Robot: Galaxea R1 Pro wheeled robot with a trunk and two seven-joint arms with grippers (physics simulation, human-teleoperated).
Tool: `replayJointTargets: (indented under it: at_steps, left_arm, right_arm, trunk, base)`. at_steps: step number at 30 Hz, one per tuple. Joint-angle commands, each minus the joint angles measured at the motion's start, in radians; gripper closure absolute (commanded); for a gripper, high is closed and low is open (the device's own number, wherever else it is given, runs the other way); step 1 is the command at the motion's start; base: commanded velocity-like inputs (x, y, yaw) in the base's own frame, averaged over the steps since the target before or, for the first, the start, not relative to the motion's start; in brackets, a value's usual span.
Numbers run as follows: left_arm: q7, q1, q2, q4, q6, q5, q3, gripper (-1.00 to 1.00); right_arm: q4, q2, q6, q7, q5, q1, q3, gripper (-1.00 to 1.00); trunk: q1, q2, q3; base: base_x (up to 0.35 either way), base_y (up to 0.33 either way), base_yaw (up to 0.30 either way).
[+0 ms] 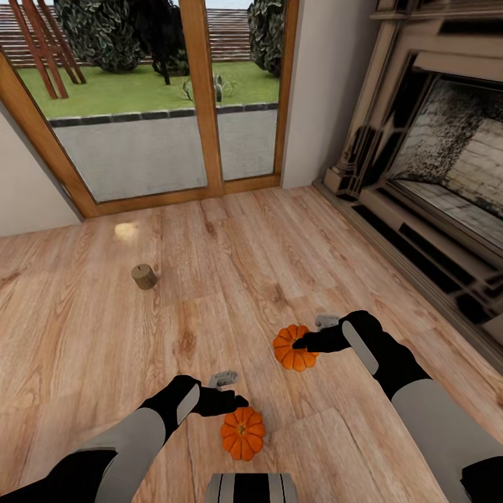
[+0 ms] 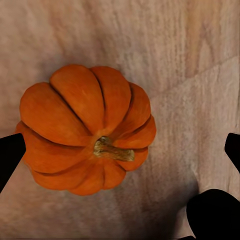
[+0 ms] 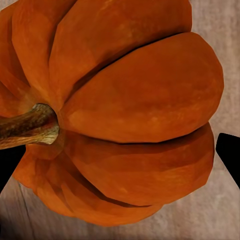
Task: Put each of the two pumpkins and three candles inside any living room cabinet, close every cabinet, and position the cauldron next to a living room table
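Two orange pumpkins are seen on the wooden floor (image 1: 105, 335) in front of the robot. The nearer pumpkin (image 1: 243, 432) lies just below the left gripper (image 1: 237, 402), whose fingers are spread wide apart; in the left wrist view this pumpkin (image 2: 86, 129) is seen from above, stem up, with one black fingertip (image 2: 9, 156) touching or nearly touching its side and the other (image 2: 233, 150) well clear of it. Nothing is clamped by that gripper.

The farther pumpkin (image 1: 294, 347) lies under the right gripper (image 1: 302, 344). In the right wrist view this pumpkin (image 3: 130, 115) is seen very close, with its stem (image 3: 27, 126) pointing sideways, and a dark fingertip (image 3: 229, 154) is seen at each side of it. The fingers are held apart around the pumpkin; whether they press on it cannot be told.

A tan candle (image 1: 144, 276) stands upright on the floor, well apart from both pumpkins, toward the glass doors (image 1: 140, 98). A fireplace (image 1: 433, 154) is noted along the wall on the right.
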Motion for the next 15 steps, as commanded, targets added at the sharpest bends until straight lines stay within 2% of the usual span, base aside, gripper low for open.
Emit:
replayJointTargets:
  at_steps: [1,11,15]
  left_arm:
    - [0.000,0.000,-0.001,-0.001,0.010,-0.001,0.007,-1.00]
    - [-0.001,0.000,-0.001,0.001,0.010,-0.009,0.008,-1.00]
    - [0.004,0.000,-0.001,0.001,0.008,-0.011,0.007,-1.00]
  right_arm:
    - [0.000,-0.001,0.002,0.010,0.009,-0.001,0.002,1.00]
    - [0.007,-0.001,0.002,0.011,0.009,-0.001,0.002,1.00]
    - [0.007,-0.001,0.002,0.011,0.009,-0.001,0.002,1.00]
  trunk:
    - [0.000,0.000,-0.001]
    - [0.000,0.000,-0.001]
    - [0.002,-0.001,-0.016]
  base:
    - [0.000,0.000,0.000]
    - [0.000,0.000,0.000]
    - [0.000,0.000,0.000]
